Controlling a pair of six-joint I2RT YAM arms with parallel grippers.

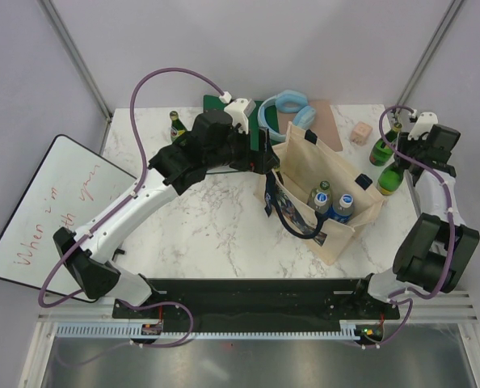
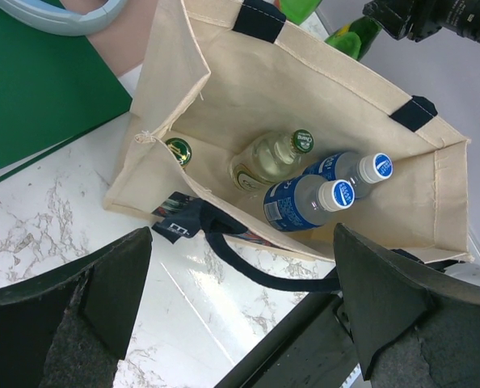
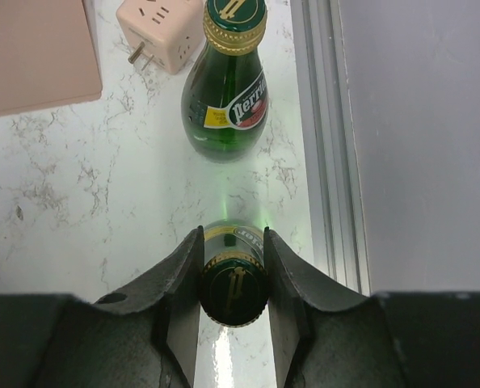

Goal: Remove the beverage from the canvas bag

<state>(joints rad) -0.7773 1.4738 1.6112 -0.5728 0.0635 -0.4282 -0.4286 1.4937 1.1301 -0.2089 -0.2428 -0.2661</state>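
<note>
Green glass Perrier bottle (image 3: 233, 295) is pinched at its cap by the right gripper (image 3: 233, 242). That arm is folded along the right edge of the marble table (image 1: 208, 218), beside a second Perrier bottle (image 3: 228, 105). The left arm stretches diagonally across, and the left gripper (image 2: 238, 238), jaws spread wide, hangs over the open canvas bag (image 2: 264, 89), which stands right of centre with water bottles (image 2: 301, 202) inside.

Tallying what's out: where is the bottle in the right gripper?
Top view, table's right edge: the held green bottle is right of the canvas bag, just nearer the arms than a second green bottle.
</note>
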